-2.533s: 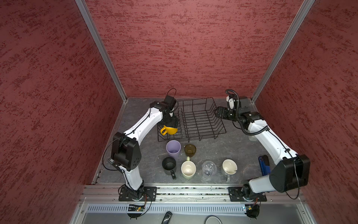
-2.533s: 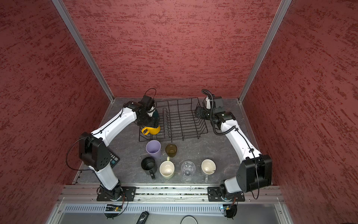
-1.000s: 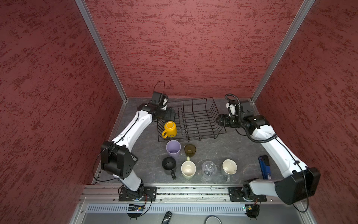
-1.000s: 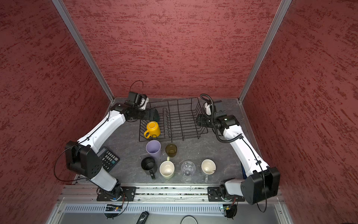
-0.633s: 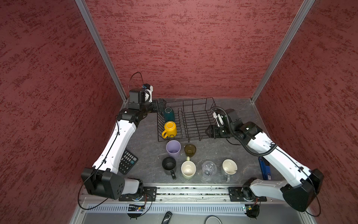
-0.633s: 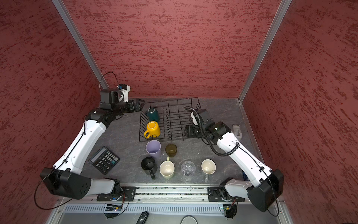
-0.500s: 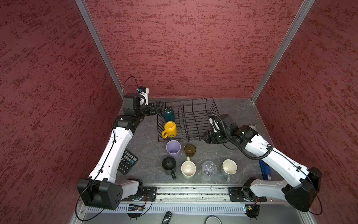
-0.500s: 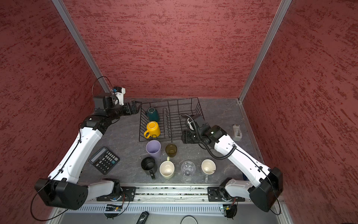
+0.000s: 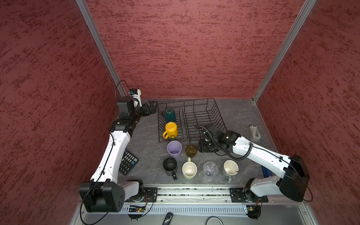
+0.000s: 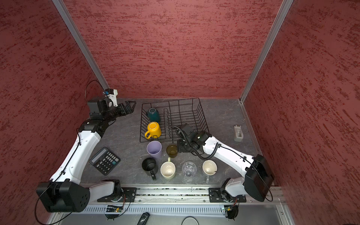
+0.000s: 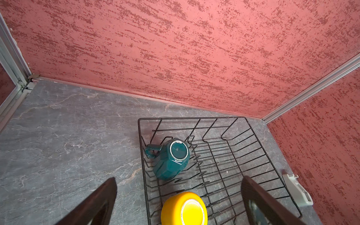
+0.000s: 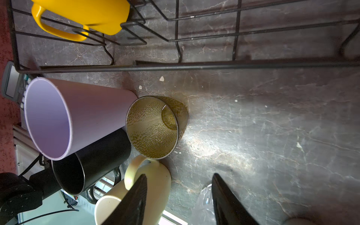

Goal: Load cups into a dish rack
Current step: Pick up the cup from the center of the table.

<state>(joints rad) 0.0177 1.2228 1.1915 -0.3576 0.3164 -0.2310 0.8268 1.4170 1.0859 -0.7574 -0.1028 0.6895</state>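
Just ahead of your half-open, empty right gripper (image 12: pixel 178 175), the brown glass (image 12: pixel 153 126) is standing on the bench (image 12: pixel 272 116), while your left gripper (image 11: pixel 179 177) is hanging wide open, empty.

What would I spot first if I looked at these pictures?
Probably the bright yellow mug, upside down in the black dish rack at the back of the table, with a teal mug just behind it. Next comes the huddle of six cups standing open side up in front of the rack, the tall lilac tumbler standing out most.
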